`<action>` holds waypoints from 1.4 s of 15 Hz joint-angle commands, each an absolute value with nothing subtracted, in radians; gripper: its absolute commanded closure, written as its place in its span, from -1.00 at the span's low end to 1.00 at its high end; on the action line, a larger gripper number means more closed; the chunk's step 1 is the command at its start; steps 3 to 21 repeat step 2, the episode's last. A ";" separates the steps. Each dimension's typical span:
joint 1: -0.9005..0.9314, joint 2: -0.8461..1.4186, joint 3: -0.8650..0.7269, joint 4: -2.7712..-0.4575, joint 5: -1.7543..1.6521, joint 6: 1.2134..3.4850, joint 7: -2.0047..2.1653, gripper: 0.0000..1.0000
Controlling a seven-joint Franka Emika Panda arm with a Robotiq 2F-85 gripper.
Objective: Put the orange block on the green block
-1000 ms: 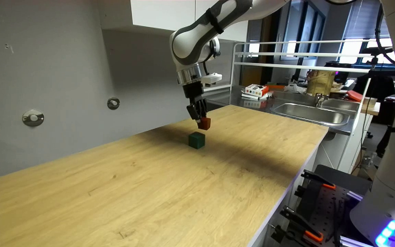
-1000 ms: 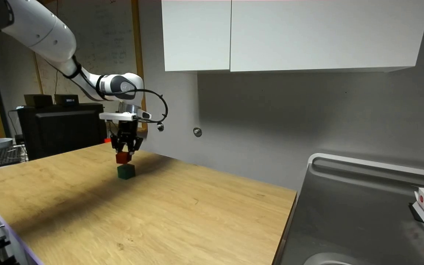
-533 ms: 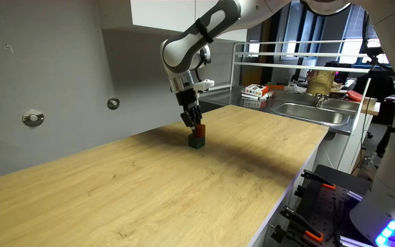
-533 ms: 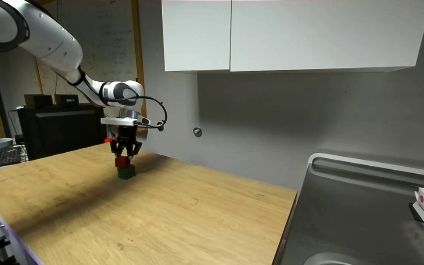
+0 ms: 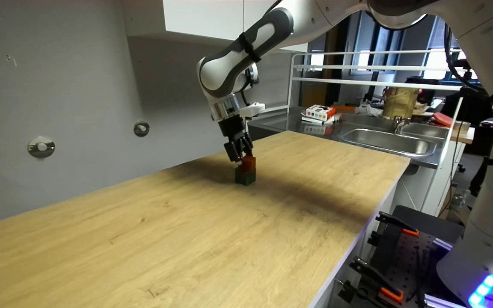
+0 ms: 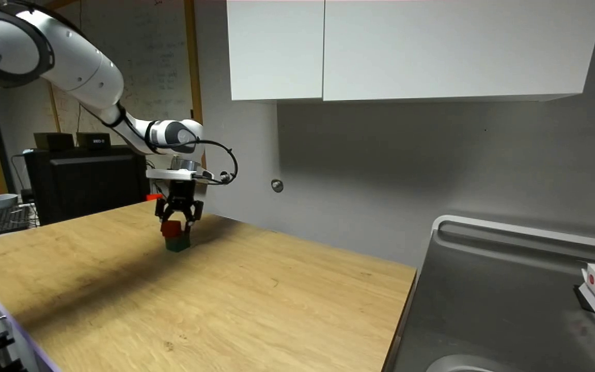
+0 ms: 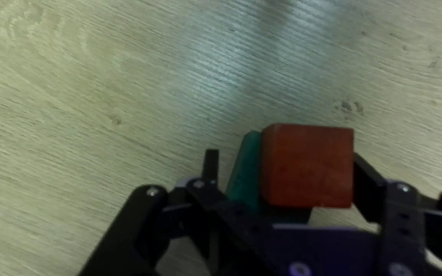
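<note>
Red-orange, deep and a bit brownish up close: the orange block gives my wrist view a near-sq. top face, slightly rounded at the left corners, w/ a blurred sliver of side. In both exterior views it's a small plain cube, approx. same size as the green block. Pos.: on top of the green one, looks level, but off ctr., so a strip of teal-green shows along its left in the wrist view. The green sits on the worktop, nearer the edge along the wall than the edge by my base, and well in from the edge at the sink.

My pincer is spread wider than the block, straddling it, w/o a grip: the left fingertip in the wrist view has a clear gap; the rt. one is just beside the block, can't tell if touching. In an exterior view there's a gap too, bet. block & finger.
</note>
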State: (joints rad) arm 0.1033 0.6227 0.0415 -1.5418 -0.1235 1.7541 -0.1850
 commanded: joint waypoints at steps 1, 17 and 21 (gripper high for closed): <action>0.110 0.627 0.046 -1.500 -0.160 1.711 -0.176 -1.00; 0.111 0.624 0.045 -1.499 -0.164 1.708 -0.171 -1.00; 0.111 0.624 0.045 -1.499 -0.164 1.708 -0.171 -1.00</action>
